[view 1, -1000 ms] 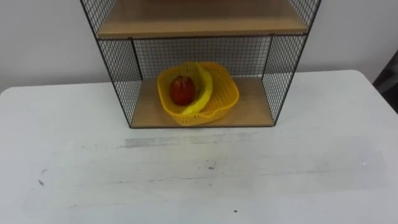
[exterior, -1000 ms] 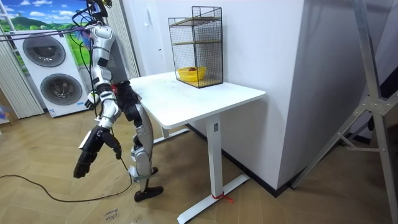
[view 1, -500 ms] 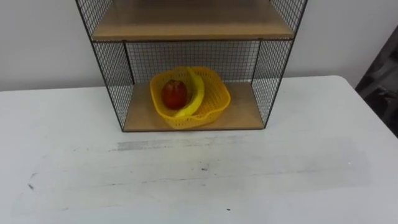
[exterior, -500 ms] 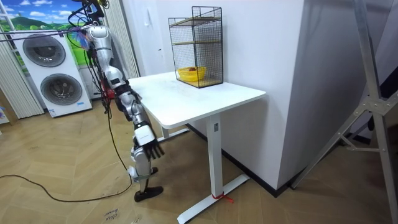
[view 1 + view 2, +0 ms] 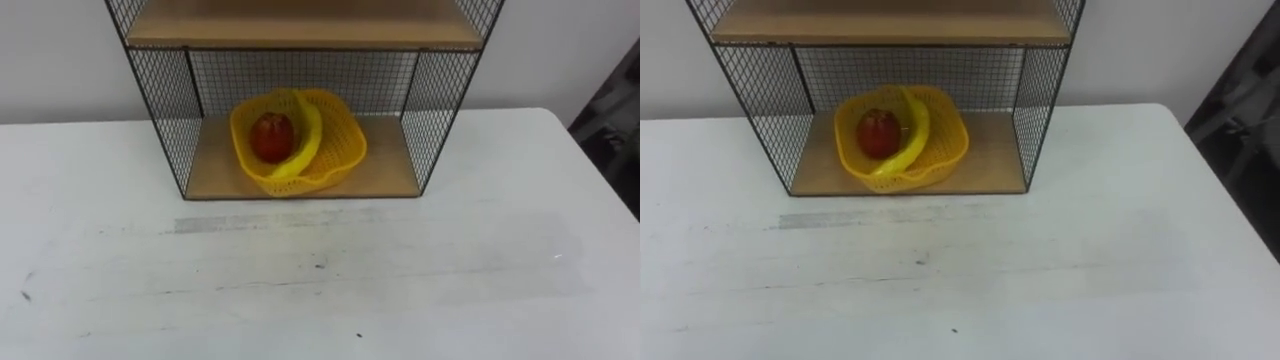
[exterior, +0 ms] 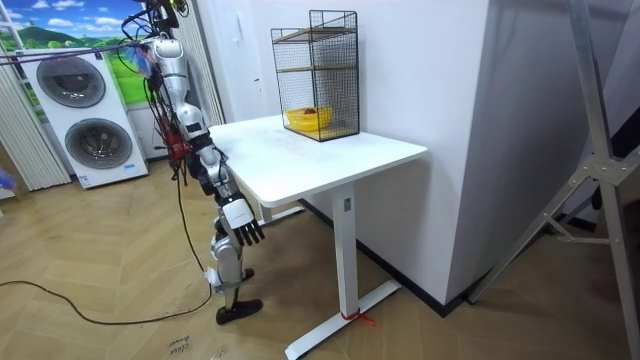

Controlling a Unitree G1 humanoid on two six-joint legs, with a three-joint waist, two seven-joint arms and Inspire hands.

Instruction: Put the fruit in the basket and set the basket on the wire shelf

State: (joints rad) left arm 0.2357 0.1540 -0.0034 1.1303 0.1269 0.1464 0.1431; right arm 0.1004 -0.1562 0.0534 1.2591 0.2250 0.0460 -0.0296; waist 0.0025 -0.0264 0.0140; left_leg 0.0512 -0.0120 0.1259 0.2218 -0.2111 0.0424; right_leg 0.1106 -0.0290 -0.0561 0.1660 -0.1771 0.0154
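The basket point(image 5: 346, 150) with apple point(image 5: 272, 136) and banana point(image 5: 301, 150) sits in the wire shelf point(image 5: 160, 100), well above and ahead of the released right robot hand point(image 6: 241, 218) hanging beside the tabletop point(image 5: 400, 270), so the task looks done and the hand is best kept clear.

- A black wire shelf point(image 5: 1040, 90) stands at the far side of the white desk point(image 5: 1060, 270), against a pale wall point(image 5: 1140, 50).
- The shelf's sides and back are mesh; it has a wooden bottom board point(image 5: 985, 165) and a second wooden board point(image 5: 890, 25) above it.
- A yellow plastic basket point(image 5: 945, 135) sits on the bottom board, left of its middle, tilted slightly.
- Inside the basket lies a red apple point(image 5: 878, 133), with a yellow banana point(image 5: 905, 138) curving along its right side and touching it.
- A dark, blurred shape point(image 5: 1250, 90) shows past the desk's right edge.
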